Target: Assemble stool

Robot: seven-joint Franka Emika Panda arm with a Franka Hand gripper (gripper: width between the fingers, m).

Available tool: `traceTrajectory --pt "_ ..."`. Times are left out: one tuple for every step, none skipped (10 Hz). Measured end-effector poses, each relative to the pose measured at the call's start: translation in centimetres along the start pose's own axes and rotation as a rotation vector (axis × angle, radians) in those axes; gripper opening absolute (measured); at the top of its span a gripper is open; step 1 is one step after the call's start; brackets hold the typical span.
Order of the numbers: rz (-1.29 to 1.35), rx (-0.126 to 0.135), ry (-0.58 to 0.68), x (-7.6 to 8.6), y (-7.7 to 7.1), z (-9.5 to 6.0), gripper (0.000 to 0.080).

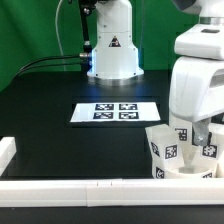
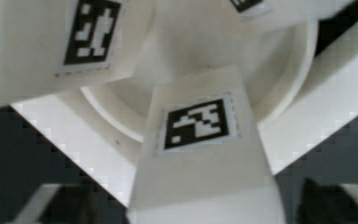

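The white stool lies upside down at the exterior view's lower right, its tagged legs (image 1: 162,148) pointing up from the round seat (image 1: 185,172). My gripper (image 1: 197,135) reaches down from above onto one leg at the stool's right side. In the wrist view a tagged leg (image 2: 202,125) runs between my dark fingers (image 2: 34,205), which still stand apart from its sides; my gripper (image 2: 197,208) is closing on it. The seat disc (image 2: 286,80) lies behind the leg. A second tagged leg (image 2: 91,40) stands beside it.
The marker board (image 1: 115,112) lies flat on the black table in the middle. A long white rail (image 1: 70,188) runs along the front edge, with a short piece (image 1: 6,150) at the exterior view's left. The robot base (image 1: 112,50) stands behind.
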State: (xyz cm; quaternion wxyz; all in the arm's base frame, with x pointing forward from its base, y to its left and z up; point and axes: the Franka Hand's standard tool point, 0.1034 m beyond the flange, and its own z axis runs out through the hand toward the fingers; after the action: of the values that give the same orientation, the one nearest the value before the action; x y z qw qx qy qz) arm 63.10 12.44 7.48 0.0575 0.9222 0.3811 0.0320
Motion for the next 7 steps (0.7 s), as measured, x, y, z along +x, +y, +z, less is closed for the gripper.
traceTrajectory --pt "0.033 -0.002 0.002 0.0 0.1 -0.1 0.0394" --pt "0.123 -0.004 0.005 0.0 0.3 -0.2 0.0341" --pt "0.196 -0.004 0.004 0.0 0.4 -0.2 0.0341" --pt "0.259 -0.005 0.004 -0.1 0.5 -0.2 0.0341" --pt "0.339 -0.006 0.002 -0.2 0.7 -0.2 0.0339" --pt "0.458 0.011 -0.005 -0.3 1.6 0.0 0.0339" --pt "0.529 0.012 0.001 -0.1 2.9 0.1 0.0339"
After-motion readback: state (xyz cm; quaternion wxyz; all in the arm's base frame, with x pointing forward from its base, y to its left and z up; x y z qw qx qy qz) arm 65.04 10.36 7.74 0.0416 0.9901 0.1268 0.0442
